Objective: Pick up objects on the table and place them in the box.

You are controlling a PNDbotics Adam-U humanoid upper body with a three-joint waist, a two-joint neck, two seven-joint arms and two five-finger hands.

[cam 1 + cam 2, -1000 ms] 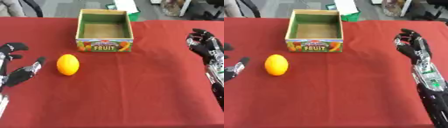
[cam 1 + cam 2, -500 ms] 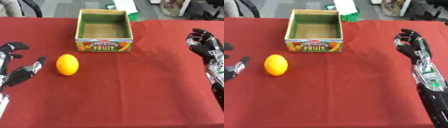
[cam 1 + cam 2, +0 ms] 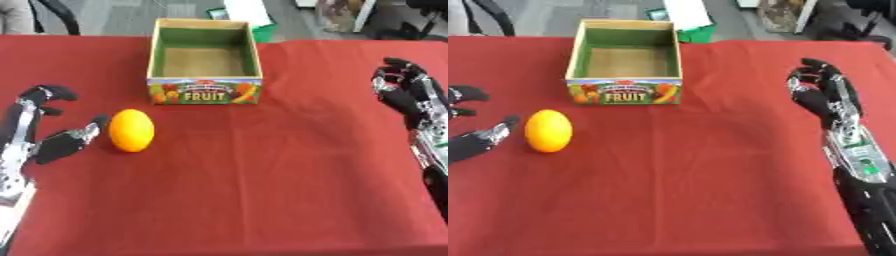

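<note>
An orange fruit lies on the red tablecloth, left of centre and in front of the box. The cardboard box marked FRUIT stands at the far middle, open at the top, green inside, with nothing in it. My left hand is open just left of the orange, the thumb tip nearly touching it and the fingers spread above. At the right side my right hand rests open, fingers pointing away from me, holding nothing.
The red tablecloth covers the whole table. Behind the box a white and green item lies past the table's far edge, on grey floor. Dark chair legs show at the far corners.
My left hand has crept slightly nearer the orange. The orange, box and right hand stay where they were.
</note>
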